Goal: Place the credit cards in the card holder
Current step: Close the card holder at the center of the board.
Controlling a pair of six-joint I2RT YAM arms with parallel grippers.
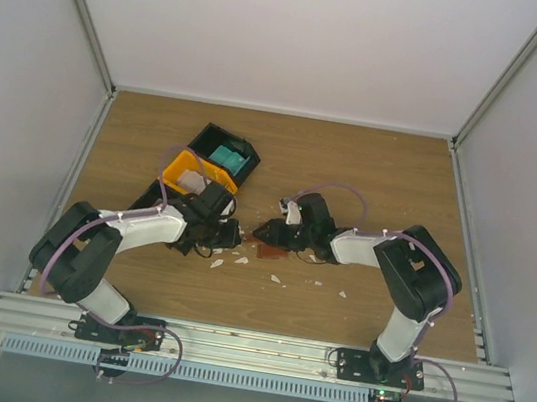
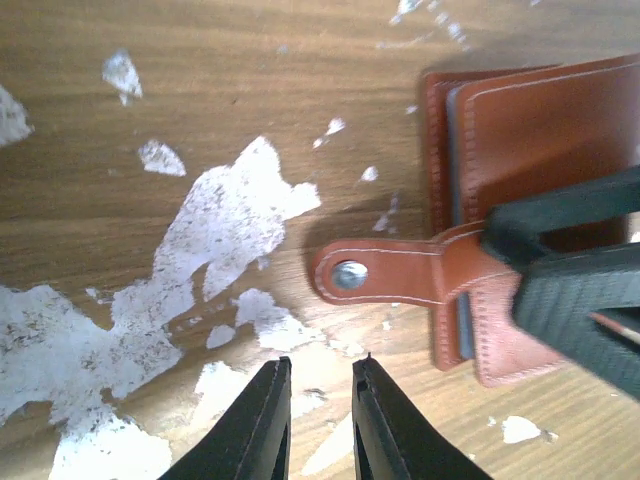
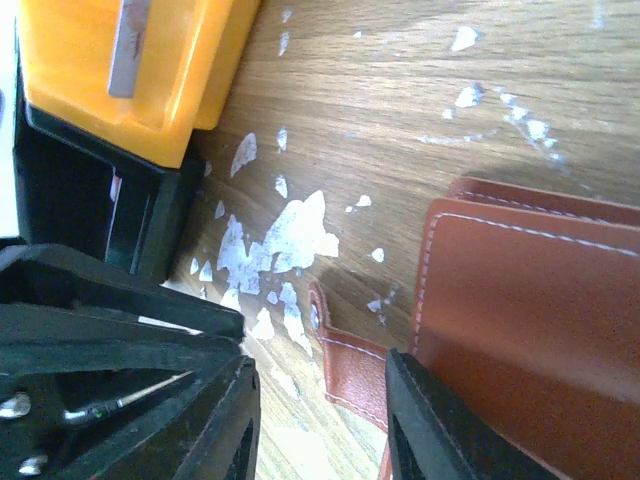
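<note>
The reddish-brown card holder (image 1: 272, 252) lies flat on the wood between my two grippers. In the left wrist view the card holder (image 2: 540, 120) has its snap strap (image 2: 375, 272) sticking out to the left, and a grey edge shows between its leather layers. My left gripper (image 2: 320, 365) is slightly open and empty, just short of the strap; it also shows from above (image 1: 228, 233). My right gripper (image 3: 318, 362) is open and straddles the strap (image 3: 355, 375), one finger beside the holder (image 3: 530, 300); from above it shows at the holder's edge (image 1: 269, 231). Teal cards (image 1: 226, 159) lie in the tray.
The black-and-orange compartment tray (image 1: 185, 161) stands at the back left, close behind my left arm; its orange wall (image 3: 120, 90) fills the right wrist view's upper left. White worn patches are scattered on the wood around the holder (image 1: 277, 279).
</note>
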